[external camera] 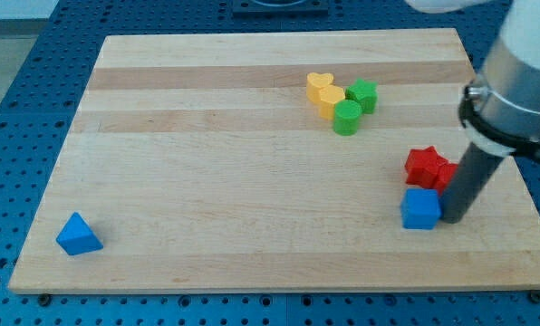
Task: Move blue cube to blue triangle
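The blue cube (pixel 420 209) sits on the wooden board (pixel 252 199) at the view's lower right. The blue triangle (pixel 78 234) lies far away at the view's lower left corner of the board. My tip (pixel 454 219) is down at the board, right against the blue cube's right side. The dark rod rises up and to the right into the arm's grey end piece (pixel 515 91).
A red star-shaped block (pixel 429 167) sits just above the blue cube, touching or nearly touching the rod. Near the view's top middle a cluster holds a yellow heart (pixel 320 85), a yellow block (pixel 332 100), a green block (pixel 363 94) and a green cylinder (pixel 347 118).
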Controlling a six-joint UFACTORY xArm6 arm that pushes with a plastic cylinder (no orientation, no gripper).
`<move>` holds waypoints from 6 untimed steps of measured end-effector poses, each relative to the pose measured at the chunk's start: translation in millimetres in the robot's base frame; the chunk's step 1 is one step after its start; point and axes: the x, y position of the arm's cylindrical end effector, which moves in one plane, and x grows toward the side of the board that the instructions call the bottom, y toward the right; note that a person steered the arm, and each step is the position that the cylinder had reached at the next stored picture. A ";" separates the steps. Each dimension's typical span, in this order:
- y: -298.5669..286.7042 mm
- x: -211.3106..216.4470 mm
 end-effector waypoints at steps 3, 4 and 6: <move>-82.1 -5.4; -112.4 -11.7; -157.1 -15.9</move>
